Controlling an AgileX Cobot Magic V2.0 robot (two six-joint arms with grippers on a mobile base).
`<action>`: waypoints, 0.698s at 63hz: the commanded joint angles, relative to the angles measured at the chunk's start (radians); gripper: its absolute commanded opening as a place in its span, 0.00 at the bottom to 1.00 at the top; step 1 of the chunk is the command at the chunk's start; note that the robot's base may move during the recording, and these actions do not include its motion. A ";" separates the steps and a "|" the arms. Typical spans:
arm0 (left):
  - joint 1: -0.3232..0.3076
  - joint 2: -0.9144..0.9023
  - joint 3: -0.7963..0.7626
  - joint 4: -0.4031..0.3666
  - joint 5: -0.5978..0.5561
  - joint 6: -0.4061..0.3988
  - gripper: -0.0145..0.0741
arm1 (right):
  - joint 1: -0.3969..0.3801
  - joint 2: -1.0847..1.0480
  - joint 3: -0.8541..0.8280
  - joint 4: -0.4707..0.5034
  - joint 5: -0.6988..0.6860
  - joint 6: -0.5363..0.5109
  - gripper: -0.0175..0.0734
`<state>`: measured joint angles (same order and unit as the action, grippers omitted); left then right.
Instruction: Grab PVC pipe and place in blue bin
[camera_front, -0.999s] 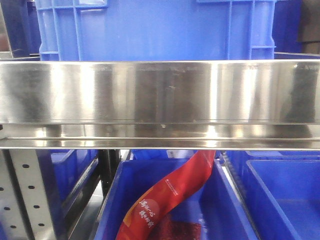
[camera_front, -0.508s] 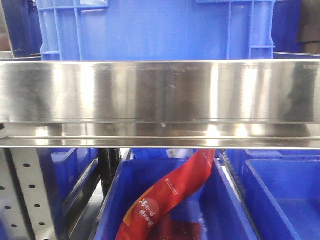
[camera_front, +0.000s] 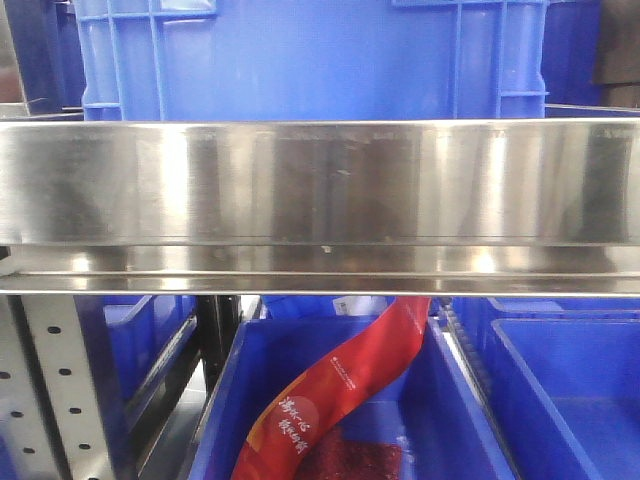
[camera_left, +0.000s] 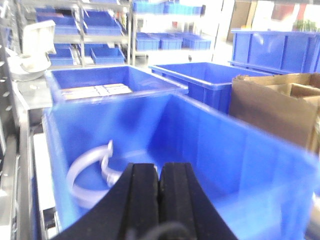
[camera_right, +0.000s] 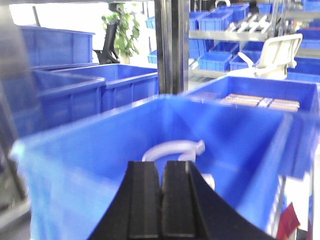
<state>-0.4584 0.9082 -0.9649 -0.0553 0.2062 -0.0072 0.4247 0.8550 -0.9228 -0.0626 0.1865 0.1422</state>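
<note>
A curved white PVC pipe piece (camera_left: 87, 172) is lying inside the large blue plastic bin (camera_left: 240, 165), at ten o'clock from the left gripper (camera_left: 158, 182), its arc opening rightward. The left gripper's black jaws are pressing together, empty. In the right wrist view, the right gripper (camera_right: 161, 187) is likewise staying closed below the pipe.

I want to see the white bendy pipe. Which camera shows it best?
The left wrist view: the PVC pipe curves openly inside the blue bin. The right wrist view shows less of it, partly behind the jaws. The front view shows none.
</note>
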 joint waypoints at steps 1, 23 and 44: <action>-0.004 -0.078 0.078 -0.007 -0.039 -0.003 0.04 | 0.005 -0.066 0.071 -0.010 -0.051 -0.005 0.01; -0.004 -0.189 0.126 0.000 -0.039 -0.003 0.04 | 0.005 -0.121 0.088 -0.010 -0.060 -0.005 0.01; -0.004 -0.189 0.126 0.000 -0.039 -0.003 0.04 | 0.005 -0.121 0.088 -0.010 -0.060 -0.005 0.01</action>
<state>-0.4584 0.7247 -0.8401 -0.0568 0.1838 -0.0093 0.4247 0.7384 -0.8376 -0.0626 0.1509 0.1422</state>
